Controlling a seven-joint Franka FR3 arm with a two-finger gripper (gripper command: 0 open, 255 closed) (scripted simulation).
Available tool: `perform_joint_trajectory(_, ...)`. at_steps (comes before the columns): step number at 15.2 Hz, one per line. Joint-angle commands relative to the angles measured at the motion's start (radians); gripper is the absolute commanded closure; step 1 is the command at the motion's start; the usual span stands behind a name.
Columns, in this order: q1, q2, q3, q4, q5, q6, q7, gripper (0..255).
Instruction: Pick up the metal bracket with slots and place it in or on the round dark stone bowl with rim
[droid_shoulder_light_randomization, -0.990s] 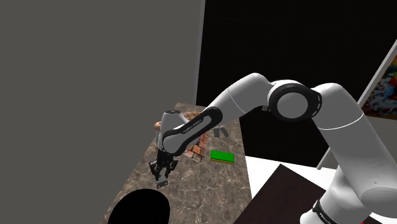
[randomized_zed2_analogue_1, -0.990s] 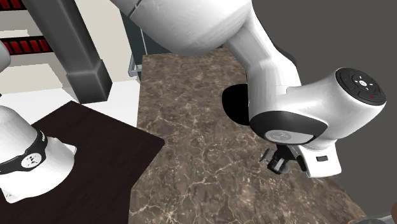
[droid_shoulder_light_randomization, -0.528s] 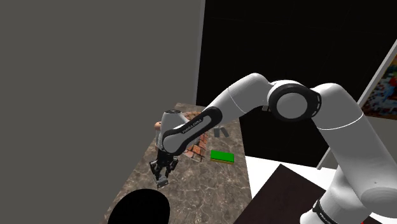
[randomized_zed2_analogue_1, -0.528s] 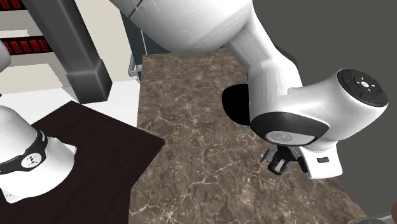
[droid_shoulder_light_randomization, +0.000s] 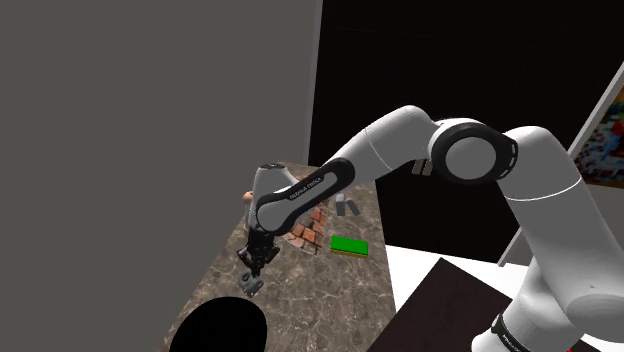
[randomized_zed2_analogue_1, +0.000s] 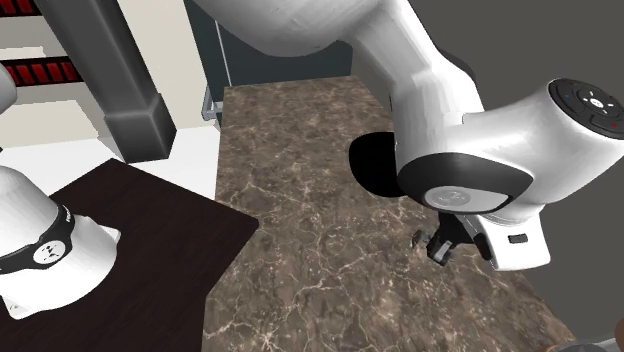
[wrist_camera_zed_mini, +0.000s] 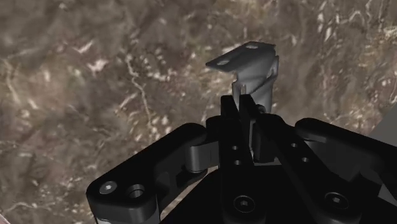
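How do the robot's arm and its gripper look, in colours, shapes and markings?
The arm is glossy white, made of rounded, tube-like links with dark round joints. A black band near the wrist carries small white lettering. The gripper is all black: two narrow fingers on a wide body that has small round screw holes.

A brown marbled counter (droid_shoulder_light_randomization: 322, 292) bears a black round bowl (droid_shoulder_light_randomization: 215, 328), a green block (droid_shoulder_light_randomization: 348, 245) and a brick-patterned piece (droid_shoulder_light_randomization: 309, 233).
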Motion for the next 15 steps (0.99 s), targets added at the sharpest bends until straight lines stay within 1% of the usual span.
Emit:
perform_joint_trajectory(1, -0.002, -0.018, 0.001, -0.006, 0.001, -0.014, 0.002, 255)
perform_joint_trajectory(15, -0.01, -0.142, 0.008, -0.005, 0.006, -0.137, 0.023, 255)
